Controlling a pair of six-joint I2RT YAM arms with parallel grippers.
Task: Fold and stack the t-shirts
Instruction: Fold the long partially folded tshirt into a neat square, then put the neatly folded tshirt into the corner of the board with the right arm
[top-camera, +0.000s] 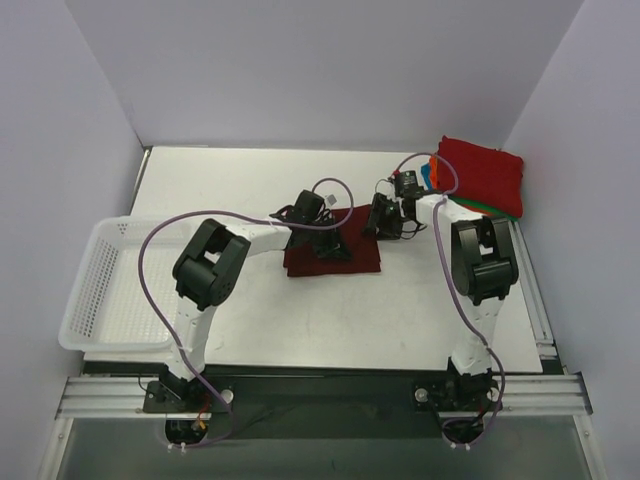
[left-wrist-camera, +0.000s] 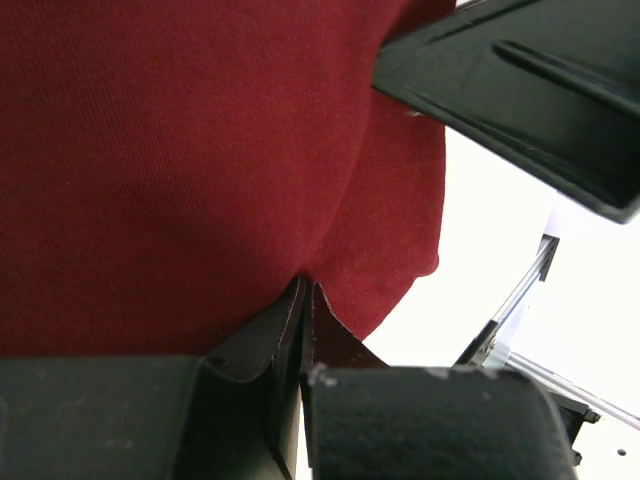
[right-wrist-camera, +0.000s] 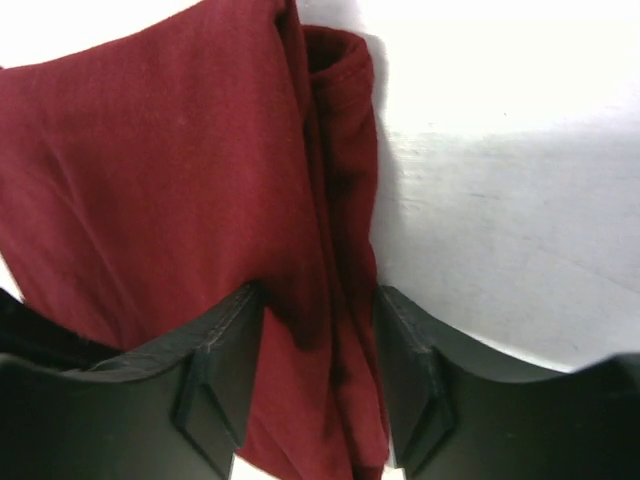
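Observation:
The dark maroon t-shirt (top-camera: 345, 257) lies partly folded in the middle of the table. My left gripper (top-camera: 327, 243) is just right of its middle, and its jaws (left-wrist-camera: 303, 292) are shut on a pinch of the maroon cloth (left-wrist-camera: 180, 170). My right gripper (top-camera: 384, 221) is at the shirt's right back edge. In the right wrist view it (right-wrist-camera: 318, 330) is open, with its fingers astride the folded edge of the shirt (right-wrist-camera: 170, 170) and the cloth loose between them. A stack of folded t-shirts (top-camera: 482, 172), bright red on top with orange, blue and green edges showing, sits at the back right.
A white mesh basket (top-camera: 92, 290) stands at the table's left edge. The right arm's gripper body (left-wrist-camera: 520, 90) shows close above the cloth in the left wrist view. White table surface (top-camera: 350, 320) lies in front of the shirt.

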